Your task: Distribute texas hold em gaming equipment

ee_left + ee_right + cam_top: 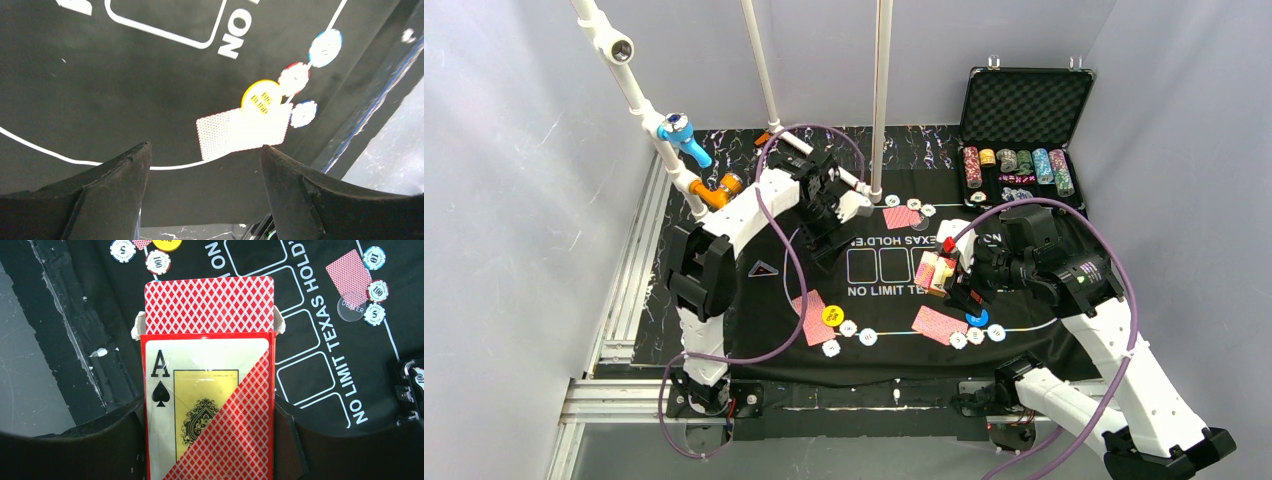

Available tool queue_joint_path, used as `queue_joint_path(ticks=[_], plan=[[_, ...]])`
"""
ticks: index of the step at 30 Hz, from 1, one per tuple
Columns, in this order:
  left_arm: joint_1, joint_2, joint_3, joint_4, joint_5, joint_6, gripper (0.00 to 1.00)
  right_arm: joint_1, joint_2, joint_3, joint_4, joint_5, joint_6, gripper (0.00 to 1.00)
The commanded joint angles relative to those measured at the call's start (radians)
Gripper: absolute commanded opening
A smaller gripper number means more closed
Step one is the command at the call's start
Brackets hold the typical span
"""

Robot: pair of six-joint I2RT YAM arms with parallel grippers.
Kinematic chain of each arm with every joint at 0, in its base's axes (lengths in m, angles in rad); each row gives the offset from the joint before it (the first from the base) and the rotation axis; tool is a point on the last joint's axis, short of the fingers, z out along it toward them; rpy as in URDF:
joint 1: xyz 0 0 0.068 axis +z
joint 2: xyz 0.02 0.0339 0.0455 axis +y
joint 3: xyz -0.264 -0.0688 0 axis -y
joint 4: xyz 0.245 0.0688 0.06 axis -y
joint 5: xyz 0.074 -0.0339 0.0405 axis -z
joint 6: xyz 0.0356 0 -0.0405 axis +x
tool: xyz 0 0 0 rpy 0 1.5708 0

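Note:
My right gripper (210,412) is shut on a red card box (210,405) with an ace of spades on its front, and red-backed cards (210,305) stick out of its open top. It hovers over the mat's right middle (944,275). My left gripper (205,147) is open with nothing between its fingers, and hangs above the mat's left side (832,238). Below it lie red-backed cards (243,131) with a yellow button (261,97) and three chips (293,78). A second card pile (939,325) lies by a blue button (976,318) and chips (976,336). A far card (349,275) lies by a clear dealer button (351,306).
The black felt mat (874,290) with white lettering covers the table. An open black case (1027,105) holding stacked chips stands at the back right. White poles (882,100) rise at the back, and an aluminium rail (629,290) runs along the left.

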Motion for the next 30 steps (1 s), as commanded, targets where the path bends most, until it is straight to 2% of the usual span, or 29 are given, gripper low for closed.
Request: queue_joint_path(ticks=[1,5,12,15,23,30], plan=[[-0.032,-0.116,0.112,-0.014,0.135,-0.098,0.79,-0.003,-0.011,0.034,0.048,-0.018,-0.013,0.01],[-0.056,-0.152,0.186,0.056,0.302,-0.303,0.85,-0.003,-0.011,0.027,0.061,-0.021,-0.011,0.01],[-0.115,-0.197,0.146,0.298,0.563,-0.726,0.88,-0.003,-0.006,0.018,0.100,-0.020,0.004,0.01],[-0.133,-0.203,0.107,0.433,0.629,-0.888,0.88,-0.003,-0.007,0.015,0.106,-0.018,0.006,0.01],[-0.205,-0.170,0.062,0.520,0.642,-1.008,0.84,-0.003,0.001,0.015,0.143,-0.033,0.011,0.01],[-0.226,-0.132,0.068,0.546,0.624,-1.042,0.72,-0.003,0.004,0.010,0.154,-0.043,0.014,0.01]])
